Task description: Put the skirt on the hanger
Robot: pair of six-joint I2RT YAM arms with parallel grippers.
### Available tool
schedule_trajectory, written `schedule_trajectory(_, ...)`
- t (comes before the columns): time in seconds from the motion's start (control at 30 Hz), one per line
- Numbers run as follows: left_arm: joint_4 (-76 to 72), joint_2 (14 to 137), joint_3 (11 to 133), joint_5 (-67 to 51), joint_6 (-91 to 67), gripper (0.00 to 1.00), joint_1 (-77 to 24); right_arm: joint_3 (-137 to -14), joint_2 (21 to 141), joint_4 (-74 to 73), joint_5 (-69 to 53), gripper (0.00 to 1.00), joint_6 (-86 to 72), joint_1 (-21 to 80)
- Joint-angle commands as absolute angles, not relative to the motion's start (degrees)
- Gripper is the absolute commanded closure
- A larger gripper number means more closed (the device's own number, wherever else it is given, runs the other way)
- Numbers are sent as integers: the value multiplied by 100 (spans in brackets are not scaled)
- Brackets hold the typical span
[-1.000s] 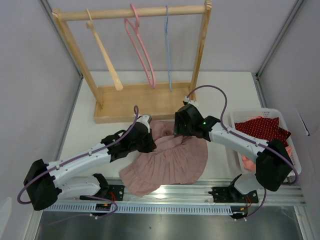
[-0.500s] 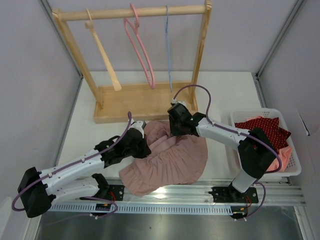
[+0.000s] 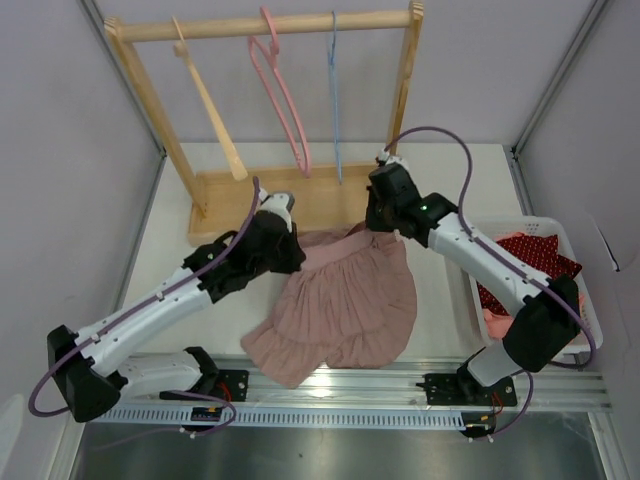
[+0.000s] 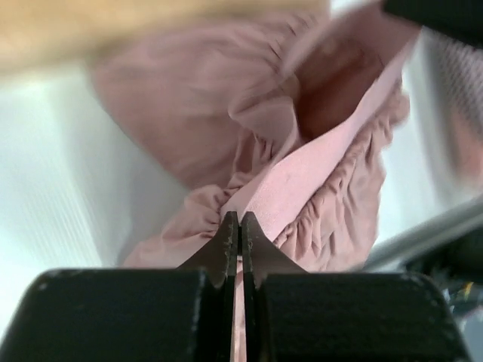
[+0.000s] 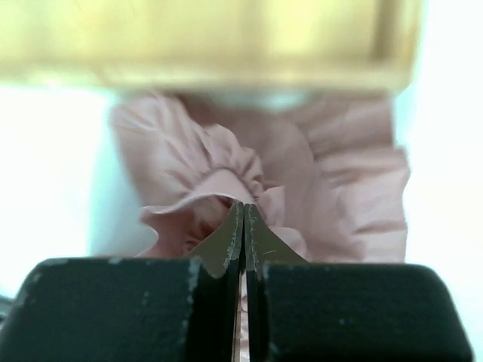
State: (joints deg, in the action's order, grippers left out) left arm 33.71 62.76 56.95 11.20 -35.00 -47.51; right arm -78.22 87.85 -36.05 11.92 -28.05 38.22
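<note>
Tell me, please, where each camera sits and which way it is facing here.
Top external: above and behind the bases, looking down at the table, rack and skirt; shows left arm and right arm.
Left wrist: on the left arm, looking along the left gripper, shut on the skirt.
Right wrist: on the right arm, looking along the right gripper, shut on the skirt, rack beyond.
Shared: all three show the skirt; both wrist views catch the rack, blurred.

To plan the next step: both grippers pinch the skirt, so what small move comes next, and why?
Probably raise both together: the left gripper and right gripper are shut on the pink skirt, whose lower part lies on the table.
</note>
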Motion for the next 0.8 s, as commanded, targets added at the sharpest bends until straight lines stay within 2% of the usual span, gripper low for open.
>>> schedule_trajectory(0.0, 3445, 6617, 6939, 1292, -2683, 100, -4169, -8515, 8306, -3902, 1555, 100, -2549, 3560)
schedule_trajectory(0.2, 3989, 7216, 8823, 1292, -2197, 100, -3850, -9991, 8121, -4473, 1872, 100, -2426, 3410)
schedule_trajectory(0.33, 4166, 7102, 9097, 1196, -2267, 100, -3841, -9785, 7735, -4640, 1837, 100, -2566, 3428)
schedule_trajectory(0.43, 4000, 6663, 8134, 932, -2548, 100, -3841, -9047, 7270, -4449, 1793, 100, -2899, 3664)
schedule_trajectory(0.47, 3903, 6523, 7843, 862, -2645, 100, -3850, -8365, 7129, -4352, 1854, 100, -3013, 3778)
schedule_trajectory(0.5, 3720, 6365, 6944, 722, -2846, 100, -3850, -8002, 6989, -4281, 1924, 100, -3163, 3875)
schedule_trajectory(0.57, 3508, 5951, 6349, 581, -3162, 100, -3850, -6811, 6567, -3930, 1986, 100, -3646, 4165)
schedule_trajectory(0.6, 3263, 5846, 5458, 423, -3260, 100, -3858, -6411, 6452, -3798, 1934, 100, -3821, 4236)
schedule_trajectory(0.7, 2754, 5529, 4426, 185, -3655, 100, -3920, -5060, 6197, -3218, 1933, 100, -4507, 4631)
schedule_trajectory(0.77, 2480, 5449, 3677, 89, -3857, 100, -3990, -4581, 6240, -2823, 2056, 100, -4989, 5042)
